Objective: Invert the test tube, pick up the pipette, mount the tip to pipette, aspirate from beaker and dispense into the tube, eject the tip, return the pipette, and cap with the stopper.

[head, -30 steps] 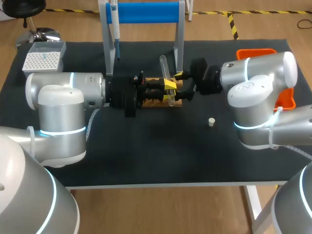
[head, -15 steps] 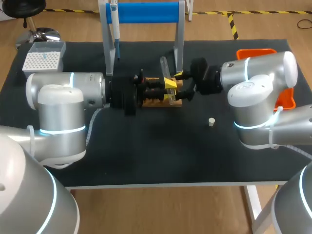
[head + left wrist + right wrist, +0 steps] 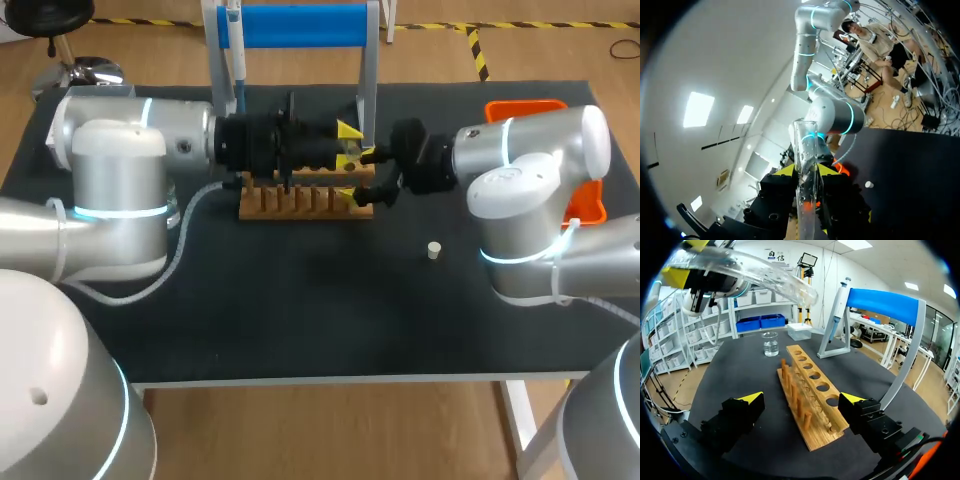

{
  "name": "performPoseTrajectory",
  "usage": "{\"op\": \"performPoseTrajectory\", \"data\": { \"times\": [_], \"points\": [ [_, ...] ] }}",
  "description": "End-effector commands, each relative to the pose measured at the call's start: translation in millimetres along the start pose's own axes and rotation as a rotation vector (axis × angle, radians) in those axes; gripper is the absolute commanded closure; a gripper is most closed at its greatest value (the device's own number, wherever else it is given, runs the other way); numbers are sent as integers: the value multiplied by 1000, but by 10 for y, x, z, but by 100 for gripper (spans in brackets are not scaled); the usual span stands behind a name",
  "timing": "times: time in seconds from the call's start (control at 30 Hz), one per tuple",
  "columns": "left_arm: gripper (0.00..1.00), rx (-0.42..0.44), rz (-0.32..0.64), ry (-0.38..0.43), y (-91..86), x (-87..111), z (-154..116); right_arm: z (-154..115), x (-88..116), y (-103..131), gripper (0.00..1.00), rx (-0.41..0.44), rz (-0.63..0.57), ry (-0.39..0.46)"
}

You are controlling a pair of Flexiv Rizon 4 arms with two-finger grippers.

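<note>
My left gripper [image 3: 347, 148] is shut on the clear test tube [image 3: 805, 180], holding it in the air above the right end of the wooden rack [image 3: 300, 200]. In the right wrist view the tube [image 3: 750, 275] lies tilted high over the rack [image 3: 810, 390]. My right gripper [image 3: 365, 175] stands open at the rack's right end, nothing between its fingers. The pipette [image 3: 235, 50] hangs on the blue-topped stand. A water beaker [image 3: 770, 344] and a white tip box [image 3: 800, 330] stand beyond the rack's far end. The small white stopper [image 3: 433, 250] lies in front of my right arm.
An orange tray [image 3: 525, 105] sits at the back right, partly behind my right arm. The pipette stand's posts [image 3: 366, 70] rise just behind the rack. Open black tabletop [image 3: 300, 310] stretches along the front.
My left arm has lifted the test tube higher above the rack and swung back, uncovering the rack. The right arm has not moved.
</note>
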State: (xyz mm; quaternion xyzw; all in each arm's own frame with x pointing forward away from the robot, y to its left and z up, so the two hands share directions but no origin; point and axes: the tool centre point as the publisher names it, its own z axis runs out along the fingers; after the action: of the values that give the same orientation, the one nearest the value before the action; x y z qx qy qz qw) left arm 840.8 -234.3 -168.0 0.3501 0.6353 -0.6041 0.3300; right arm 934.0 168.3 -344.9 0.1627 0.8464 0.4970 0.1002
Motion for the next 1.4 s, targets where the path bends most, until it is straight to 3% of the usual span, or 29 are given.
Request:
{"op": "performPoseTrajectory", "data": {
  "times": [0.03, 0.37, 0.87, 1.4],
  "points": [
    [100, -4, -116, 24, 85, -62, 4, 3, -1, -4, 0, -1, 0, -1],
    [100, -45, -353, -11, 267, -55, -22, 3, -1, -4, 0, -1, 0, -1],
    [100, 2, -671, -49, 485, -133, -6, 3, -1, -4, 0, -1, 0, -1],
    [100, 3, -678, -62, 500, -153, -13, 3, -1, -4, 0, -1, 0, -1]
  ]
}}
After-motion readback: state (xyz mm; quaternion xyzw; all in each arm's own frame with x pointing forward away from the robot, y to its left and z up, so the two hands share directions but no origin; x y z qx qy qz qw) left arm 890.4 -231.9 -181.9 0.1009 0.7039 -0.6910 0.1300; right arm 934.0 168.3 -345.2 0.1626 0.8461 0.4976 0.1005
